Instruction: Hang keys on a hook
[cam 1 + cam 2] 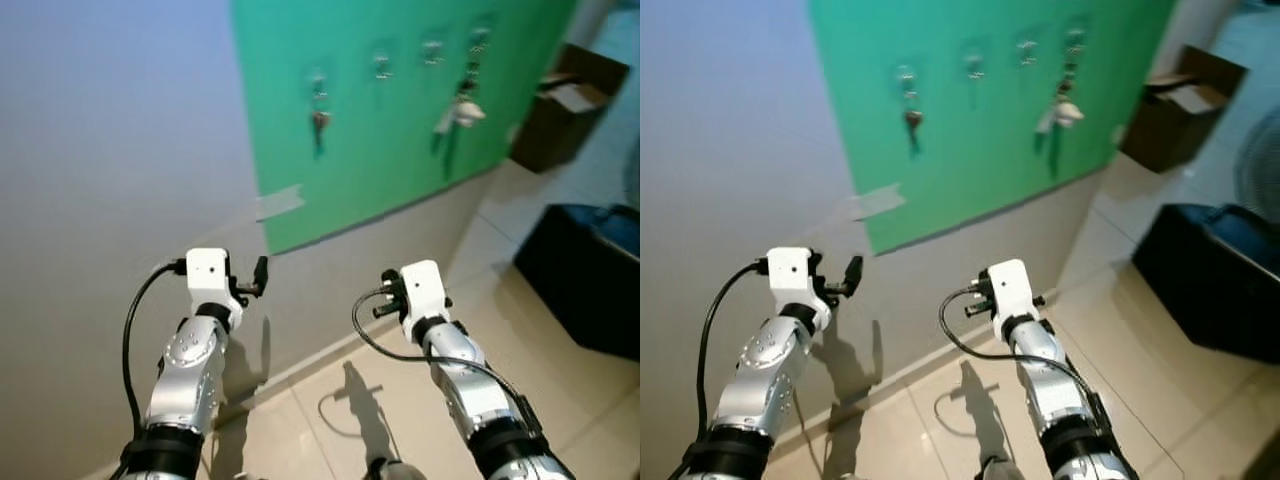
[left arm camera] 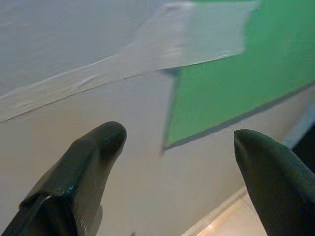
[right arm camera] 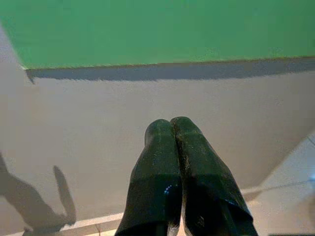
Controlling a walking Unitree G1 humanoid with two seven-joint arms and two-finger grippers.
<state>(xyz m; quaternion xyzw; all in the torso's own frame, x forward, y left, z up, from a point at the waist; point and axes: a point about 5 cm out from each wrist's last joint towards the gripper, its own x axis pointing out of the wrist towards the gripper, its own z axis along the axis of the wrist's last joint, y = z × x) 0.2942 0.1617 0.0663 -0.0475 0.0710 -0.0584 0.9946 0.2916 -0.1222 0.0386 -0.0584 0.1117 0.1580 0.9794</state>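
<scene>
A green board (image 1: 400,130) hangs on the grey wall with a row of small hooks near its top. A dark bunch of keys (image 1: 319,122) hangs from the leftmost hook (image 1: 318,82). Another bunch with a white tag (image 1: 462,112) hangs from the rightmost hook (image 1: 479,42). The two middle hooks (image 1: 382,66) are bare. My left gripper (image 2: 177,142) is open, level with the board's lower left corner and close to the wall. My right gripper (image 3: 171,125) is shut with nothing in it and points at the wall below the board.
A strip of tape (image 1: 280,203) holds the board's left edge. A brown cardboard box (image 1: 565,105) stands on the floor at the far right. Nearer on the right sits a black bin (image 1: 585,270). Pale floor tiles (image 1: 400,420) run below the wall.
</scene>
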